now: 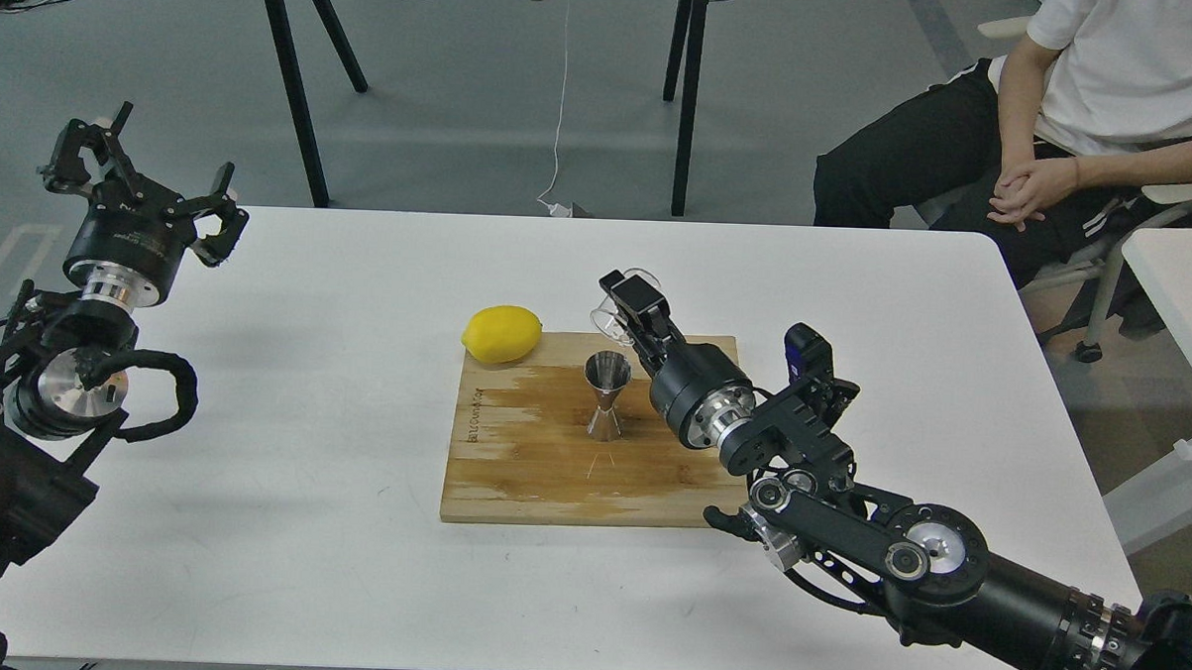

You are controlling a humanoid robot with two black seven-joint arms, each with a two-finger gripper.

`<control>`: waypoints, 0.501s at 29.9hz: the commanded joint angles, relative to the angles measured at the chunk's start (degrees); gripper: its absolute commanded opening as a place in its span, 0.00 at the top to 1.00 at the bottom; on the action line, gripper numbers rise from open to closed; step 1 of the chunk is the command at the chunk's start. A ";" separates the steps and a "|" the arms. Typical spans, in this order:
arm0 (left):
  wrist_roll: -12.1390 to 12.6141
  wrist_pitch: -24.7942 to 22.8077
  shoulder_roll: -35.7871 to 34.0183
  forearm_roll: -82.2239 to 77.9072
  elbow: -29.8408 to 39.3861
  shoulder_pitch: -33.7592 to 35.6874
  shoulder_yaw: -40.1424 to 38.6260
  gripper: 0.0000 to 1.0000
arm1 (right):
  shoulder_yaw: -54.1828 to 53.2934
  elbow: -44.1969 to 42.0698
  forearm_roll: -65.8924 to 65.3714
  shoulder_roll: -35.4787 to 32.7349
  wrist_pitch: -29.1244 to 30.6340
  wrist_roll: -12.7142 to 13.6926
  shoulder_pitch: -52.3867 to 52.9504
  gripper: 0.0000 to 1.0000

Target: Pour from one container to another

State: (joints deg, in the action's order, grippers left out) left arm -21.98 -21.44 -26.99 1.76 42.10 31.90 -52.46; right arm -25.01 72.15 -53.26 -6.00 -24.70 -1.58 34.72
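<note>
Near the centre of the frame, the right gripper [625,298] was clamped on the clear glass cup [612,314], which sat between its fingers above the upper edge of the wooden cutting board [513,451]. The cup was roughly upright but somewhat tilted, its long axis closer to vertical than to level. Just below and slightly left of it, the steel jigger [606,396] stood upright on the board, long axis vertical, open cone upward, apart from the cup. A lemon [502,334] lay at the board's upper-left corner. At the upper left of the frame, the left gripper [145,175] hung with fingers spread, holding nothing, well apart from the board on the white table [305,444].
</note>
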 commanded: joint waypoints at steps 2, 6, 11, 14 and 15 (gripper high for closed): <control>0.00 -0.01 -0.08 0.00 0.00 0.01 -0.01 0.00 | 1.72 -0.26 0.00 0.11 0.01 0.00 0.87 0.66; 0.00 0.08 0.00 0.00 0.00 0.01 -0.01 0.00 | 2.87 -1.23 -0.26 0.11 -0.08 -0.35 1.40 0.66; 0.00 0.08 0.01 0.00 0.00 0.01 -0.01 0.00 | 2.95 -1.23 -1.31 0.11 0.01 -0.35 1.40 0.66; 0.00 -0.01 0.01 0.00 0.00 0.01 -0.01 0.00 | 2.95 -1.23 -2.55 0.11 0.01 -0.35 1.49 0.66; 0.00 -0.01 0.01 0.00 0.00 0.01 0.08 0.00 | 3.04 -1.23 -2.55 0.02 0.01 -0.35 1.49 0.66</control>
State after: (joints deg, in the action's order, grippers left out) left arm -21.98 -21.42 -27.03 1.76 42.09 31.90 -52.46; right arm -22.06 70.94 -55.15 -5.89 -24.75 -1.94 36.17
